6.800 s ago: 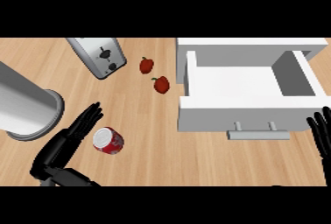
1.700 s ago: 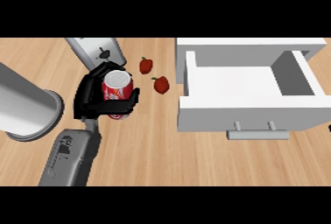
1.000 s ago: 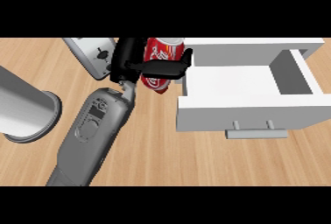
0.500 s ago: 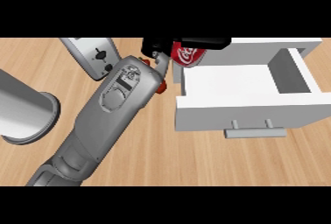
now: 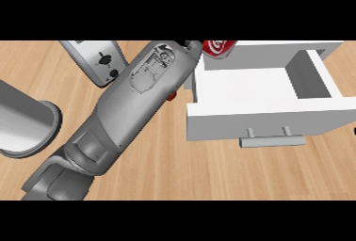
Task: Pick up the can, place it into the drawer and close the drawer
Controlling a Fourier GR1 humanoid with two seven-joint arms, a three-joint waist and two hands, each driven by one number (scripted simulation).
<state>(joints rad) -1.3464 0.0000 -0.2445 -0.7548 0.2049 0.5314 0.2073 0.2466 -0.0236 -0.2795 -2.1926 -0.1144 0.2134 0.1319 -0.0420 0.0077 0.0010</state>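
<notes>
The red can (image 5: 220,47) shows only in part at the view's upper edge, raised over the far left corner of the open white drawer (image 5: 257,110). My left forearm (image 5: 132,103) stretches from the lower left up to it. Just a dark sliver of my left hand (image 5: 192,45) shows beside the can, at the wrist's end; the hand holds the can aloft, and the rest of it is hidden by the forearm and the view's edge. The drawer's inside is bare white, and its handle (image 5: 272,140) points toward me. My right hand shows only as a tiny dark sliver at the right edge.
A silver toaster (image 5: 97,61) stands at the back left. A large grey cylinder (image 5: 21,122) stands at the left edge. A small red thing (image 5: 171,96) peeks out from under my forearm, next to the drawer's left wall.
My left hand closed on the can, lifted it off the counter and carried it up and right to the drawer's far left corner. The right hand has almost left the view.
</notes>
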